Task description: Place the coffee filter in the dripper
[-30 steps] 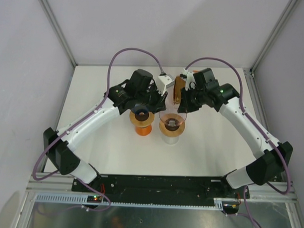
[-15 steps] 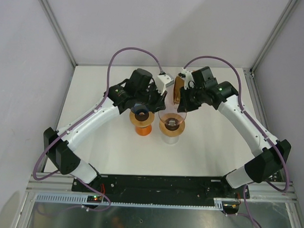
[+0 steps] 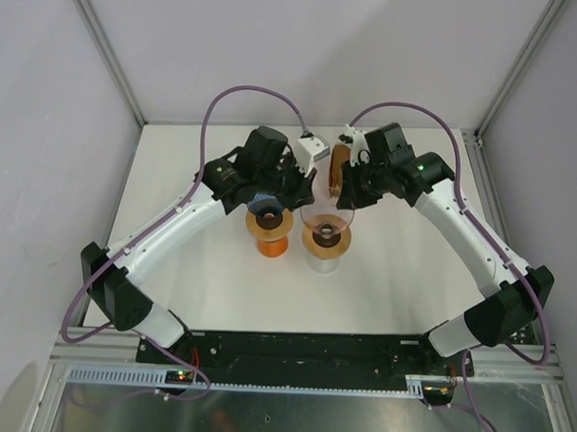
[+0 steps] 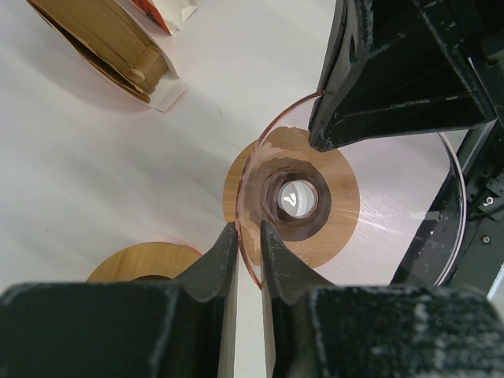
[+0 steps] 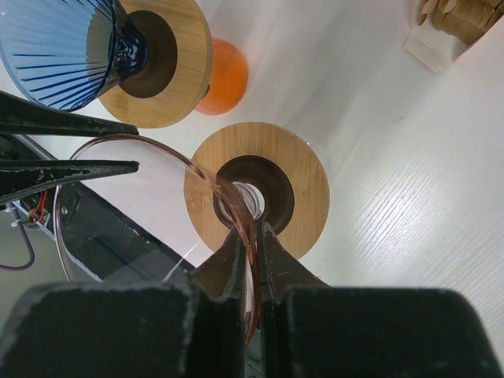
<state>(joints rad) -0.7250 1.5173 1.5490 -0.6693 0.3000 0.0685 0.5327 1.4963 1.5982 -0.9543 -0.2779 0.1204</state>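
Note:
The clear pink-rimmed glass dripper (image 3: 326, 238) with a wooden collar stands at mid-table on a clear vessel. My left gripper (image 3: 304, 191) is shut on its left rim; in the left wrist view (image 4: 248, 242) the rim (image 4: 246, 197) runs between the fingers. My right gripper (image 3: 345, 201) is shut on the opposite rim, seen pinched in the right wrist view (image 5: 250, 236). The dripper (image 5: 260, 185) is empty inside. The brown coffee filters (image 3: 338, 168) stand as a stack in a holder at the back, also in the left wrist view (image 4: 110, 39) and the right wrist view (image 5: 461, 17).
A blue ribbed dripper (image 3: 267, 215) with a wooden collar sits on an orange base (image 3: 271, 248), just left of the clear one; it shows in the right wrist view (image 5: 63, 43). A white box (image 3: 313, 150) stands at the back by the filters.
Both arms have shifted slightly toward the back while keeping hold of the dripper rim. The dripper has moved slightly with them.

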